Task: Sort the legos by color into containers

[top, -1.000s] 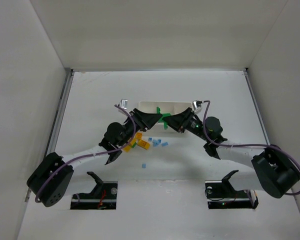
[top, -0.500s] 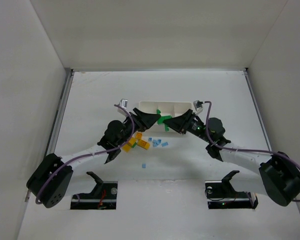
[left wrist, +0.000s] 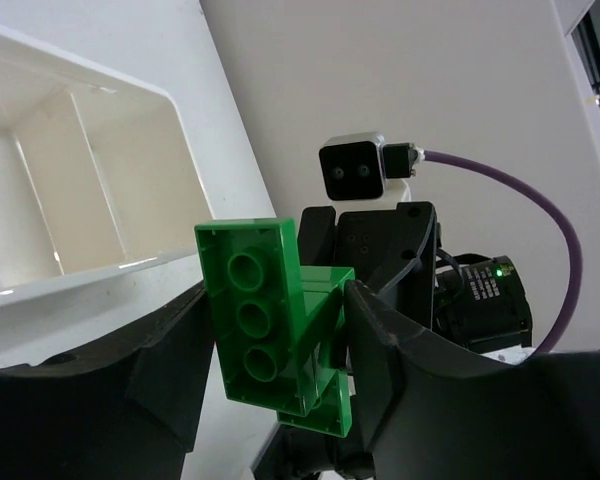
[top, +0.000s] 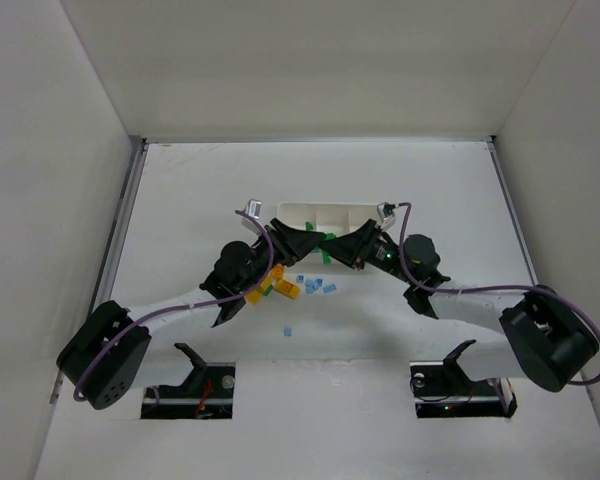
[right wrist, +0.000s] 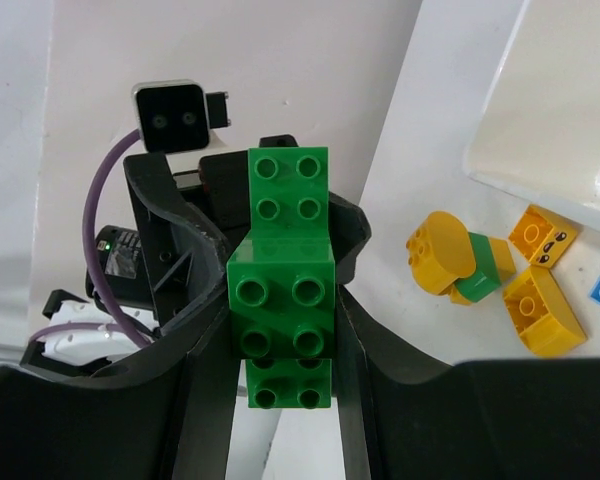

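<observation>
Left arm (top: 230, 275) and right arm (top: 420, 262), in black and white
White links (top: 475, 305) join bulky black housings (top: 105, 365); left claw (left wrist: 275, 350) and right claw (right wrist: 280, 345) are black, purple cables (left wrist: 520, 185) trail both arms, a silver-faced camera (left wrist: 352, 170) tops a wrist

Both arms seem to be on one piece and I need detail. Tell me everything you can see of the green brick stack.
The green brick stack is bright, glossy plastic. It is made of several studded bricks pressed into an offset column, and the left wrist view shows a hollow, tubed underside. It is held off the table just in front of the white tray, with the right tool clamping one end and the left tool the other. Nothing else touches it.
</observation>
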